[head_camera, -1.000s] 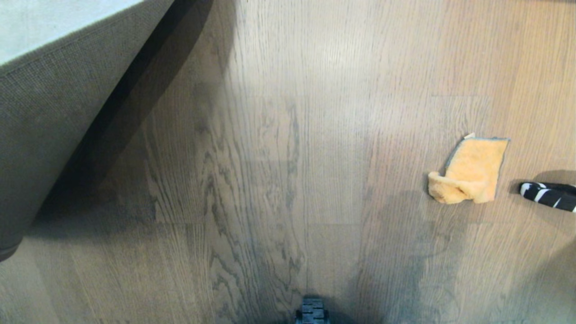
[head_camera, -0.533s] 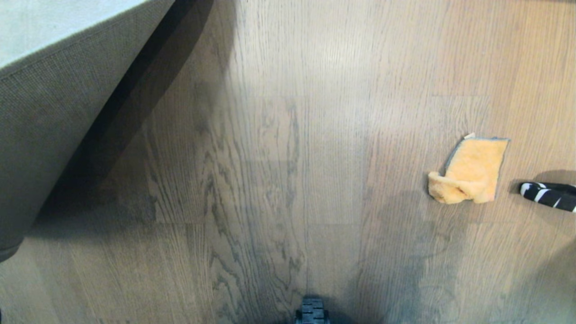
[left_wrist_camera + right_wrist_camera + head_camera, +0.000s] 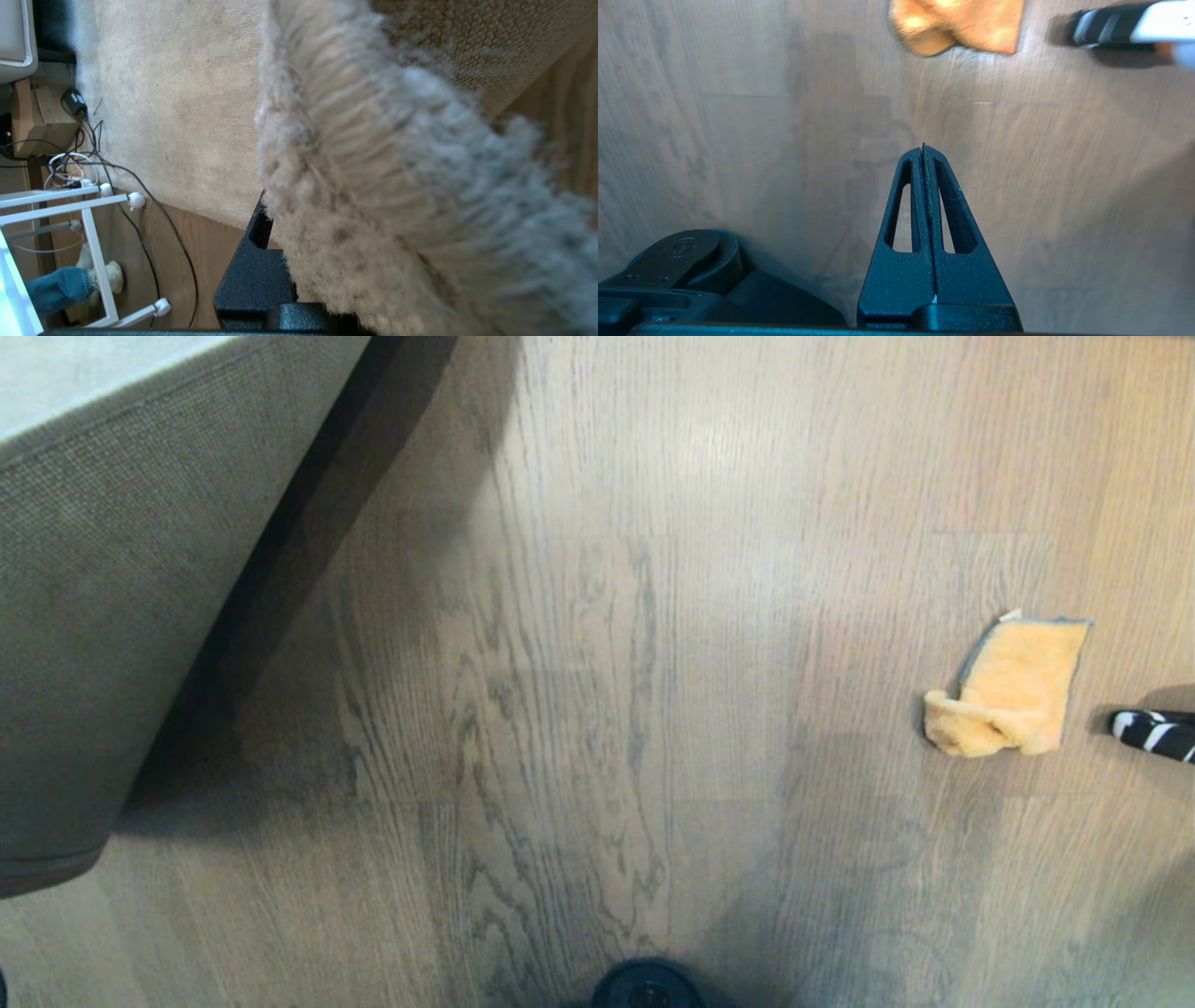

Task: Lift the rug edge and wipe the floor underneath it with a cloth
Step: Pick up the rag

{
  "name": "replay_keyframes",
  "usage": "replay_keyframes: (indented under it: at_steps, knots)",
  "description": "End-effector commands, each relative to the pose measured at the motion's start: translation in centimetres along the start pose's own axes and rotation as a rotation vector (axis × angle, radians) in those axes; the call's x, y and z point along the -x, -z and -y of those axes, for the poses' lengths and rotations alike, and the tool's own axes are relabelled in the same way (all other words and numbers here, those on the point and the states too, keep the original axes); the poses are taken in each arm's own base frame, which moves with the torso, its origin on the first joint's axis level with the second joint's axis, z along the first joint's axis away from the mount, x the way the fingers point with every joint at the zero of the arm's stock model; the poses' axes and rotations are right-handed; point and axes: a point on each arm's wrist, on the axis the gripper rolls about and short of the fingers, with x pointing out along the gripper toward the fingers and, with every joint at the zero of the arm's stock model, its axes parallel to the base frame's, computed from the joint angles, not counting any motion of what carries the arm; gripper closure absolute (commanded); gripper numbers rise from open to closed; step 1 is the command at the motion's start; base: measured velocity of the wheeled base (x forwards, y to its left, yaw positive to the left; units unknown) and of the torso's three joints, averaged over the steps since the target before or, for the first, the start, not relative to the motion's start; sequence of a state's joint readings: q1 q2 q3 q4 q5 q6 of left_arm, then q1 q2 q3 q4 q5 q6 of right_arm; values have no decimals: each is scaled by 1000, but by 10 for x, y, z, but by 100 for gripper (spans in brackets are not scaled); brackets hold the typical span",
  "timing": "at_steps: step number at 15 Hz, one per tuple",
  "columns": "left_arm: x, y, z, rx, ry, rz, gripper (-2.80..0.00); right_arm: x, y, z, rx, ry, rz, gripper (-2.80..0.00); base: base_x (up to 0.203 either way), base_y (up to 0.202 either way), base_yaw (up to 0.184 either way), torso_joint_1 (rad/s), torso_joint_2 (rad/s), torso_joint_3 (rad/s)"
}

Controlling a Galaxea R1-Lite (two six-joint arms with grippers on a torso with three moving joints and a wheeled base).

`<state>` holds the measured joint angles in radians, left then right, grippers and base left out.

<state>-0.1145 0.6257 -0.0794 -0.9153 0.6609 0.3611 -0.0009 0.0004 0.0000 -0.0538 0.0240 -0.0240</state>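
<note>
Soft, even indoor light. A pale sheen is seen on the brown wood-grain plank floor (image 3: 672, 448) beyond the lifted grey rug edge with tan woven backing (image 3: 112, 616); a dark shadow band is cast right beside it. Rug pile is blurred in the left wrist view.

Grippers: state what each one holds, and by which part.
Left gripper: clamped on the rug edge, raised off the floor. Right gripper: shut, empty; the cloth lies unheld.
</note>
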Motion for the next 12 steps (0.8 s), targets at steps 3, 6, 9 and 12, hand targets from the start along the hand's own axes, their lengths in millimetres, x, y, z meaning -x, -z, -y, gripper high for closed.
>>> replay_keyframes:
  at_steps: [3, 6, 9, 12]
  knots:
    - [0, 0, 0, -2, -6, -1, 0, 0, 0, 0, 0, -1, 2, 0, 0, 195, -4, 4, 2, 3]
    - [0, 0, 0, -1, -9, 1, 0, 0, 0, 0, 1, 0, 2, 0, 0, 197, -2, 1, 4, 4]
    - [0, 0, -1, -2, -15, -1, 0, 0, 0, 0, 0, -1, 2, 0, 0, 192, -2, 2, 2, 1]
    - [0, 0, -1, -3, -16, -1, 0, 0, 0, 0, 0, -1, 2, 0, 0, 74, 1, 2, 3, 2]
